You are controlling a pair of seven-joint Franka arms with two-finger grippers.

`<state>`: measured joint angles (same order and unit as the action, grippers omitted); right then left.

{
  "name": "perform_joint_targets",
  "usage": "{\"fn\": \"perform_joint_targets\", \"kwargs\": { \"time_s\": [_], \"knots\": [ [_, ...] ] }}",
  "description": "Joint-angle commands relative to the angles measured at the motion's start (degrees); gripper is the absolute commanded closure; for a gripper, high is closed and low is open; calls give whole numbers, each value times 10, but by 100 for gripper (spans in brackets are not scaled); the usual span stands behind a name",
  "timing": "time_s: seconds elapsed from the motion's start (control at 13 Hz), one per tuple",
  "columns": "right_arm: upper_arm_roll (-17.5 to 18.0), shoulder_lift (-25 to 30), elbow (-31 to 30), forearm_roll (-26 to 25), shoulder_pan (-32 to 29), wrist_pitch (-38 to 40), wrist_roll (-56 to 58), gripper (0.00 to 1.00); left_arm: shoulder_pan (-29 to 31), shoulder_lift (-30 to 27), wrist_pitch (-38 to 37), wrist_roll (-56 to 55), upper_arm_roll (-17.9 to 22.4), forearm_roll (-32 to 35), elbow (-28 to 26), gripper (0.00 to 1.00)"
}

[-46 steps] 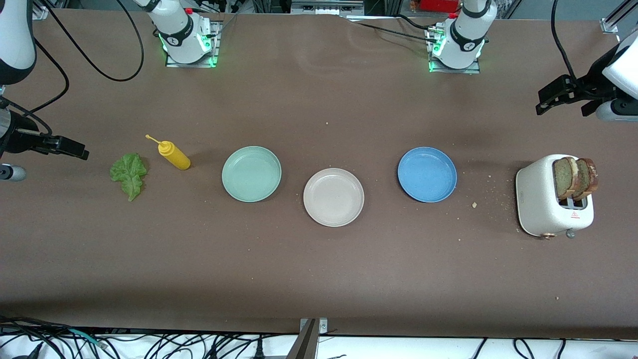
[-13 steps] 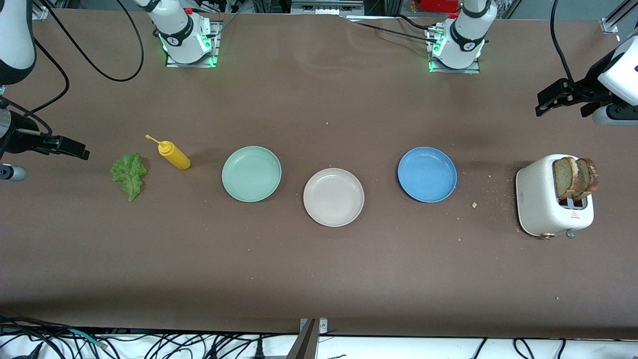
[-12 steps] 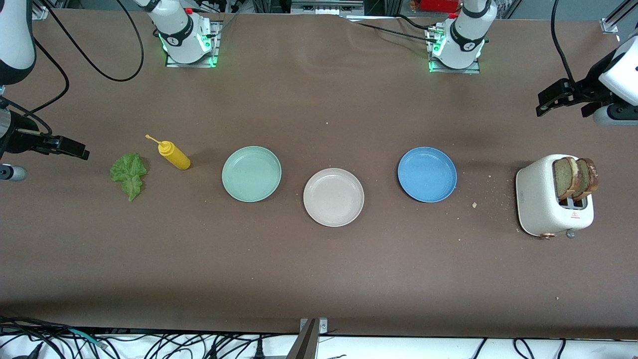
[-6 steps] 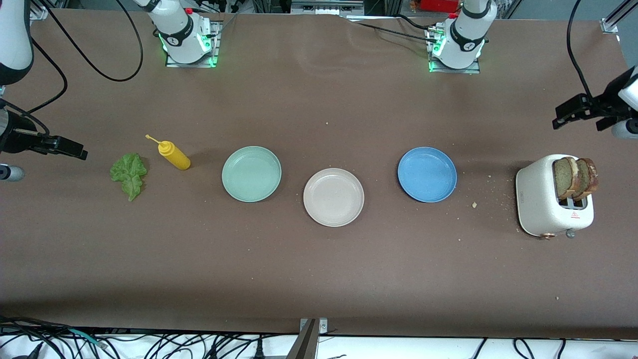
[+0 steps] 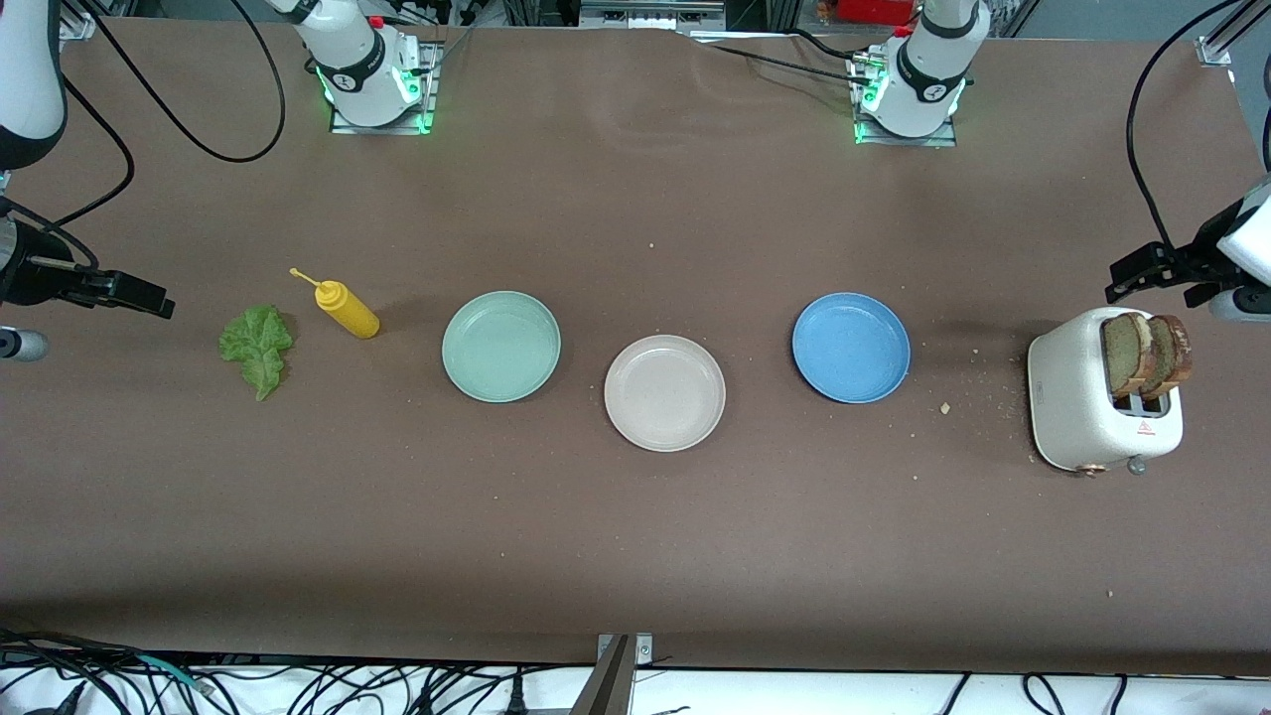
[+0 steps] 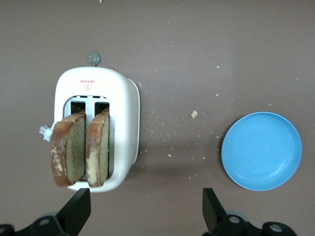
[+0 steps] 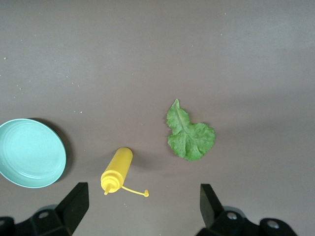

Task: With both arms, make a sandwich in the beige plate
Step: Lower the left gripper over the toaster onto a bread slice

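**Mia:** Brown table [image 5: 635, 536], big and flat, with three plates in a row. Why is the beige plate [image 5: 664, 393] in the middle?

**Sam:** I think so both arms can reach it. It has nothing on it, so no sandwich yet.

**Mia:** Where is the bread?

**Sam:** Two bread slices [image 6: 80, 149] stand up in the white toaster [image 6: 127, 129], sticking out of the slots. That makes them easy to pinch from above, I'd guess.

**Mia:** Is a hand close?

**Sam:** Yes. The left gripper [image 5: 1147, 275] hangs in the air near the toaster, at the left arm's end of the table. Its fingers [image 6: 76, 210] are spread wide and hold nothing. The toaster sits just ahead of them, the blue plate [image 6: 261, 151] off to one side.

**Mia:** And the other hand?

**Sam:** The right gripper [image 5: 134, 294] waits up high at its own end. It is wide apart too, and empty. Under it are the lettuce leaf [image 7: 189, 133] and the yellow bottle [image 7: 115, 170], standing upright near the mint-green plate [image 7: 30, 152].

**Mia:** So each arm has its own food?

**Sam:** Looks like it.
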<state>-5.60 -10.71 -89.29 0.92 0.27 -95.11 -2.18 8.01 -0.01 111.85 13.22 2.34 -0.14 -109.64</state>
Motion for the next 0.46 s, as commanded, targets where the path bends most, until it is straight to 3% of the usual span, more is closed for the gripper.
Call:
{"fn": "perform_joint_targets", "kwargs": {
  "time_s": [0.0,0.38],
  "knots": [
    [2,-3,10,11,-8,5,7,0,17,13,57,36,-5,15,-32,0],
    [2,-3,11,18,-11,5,7,0,45,77,100,81,-5,15,-32,0]
  ]
}}
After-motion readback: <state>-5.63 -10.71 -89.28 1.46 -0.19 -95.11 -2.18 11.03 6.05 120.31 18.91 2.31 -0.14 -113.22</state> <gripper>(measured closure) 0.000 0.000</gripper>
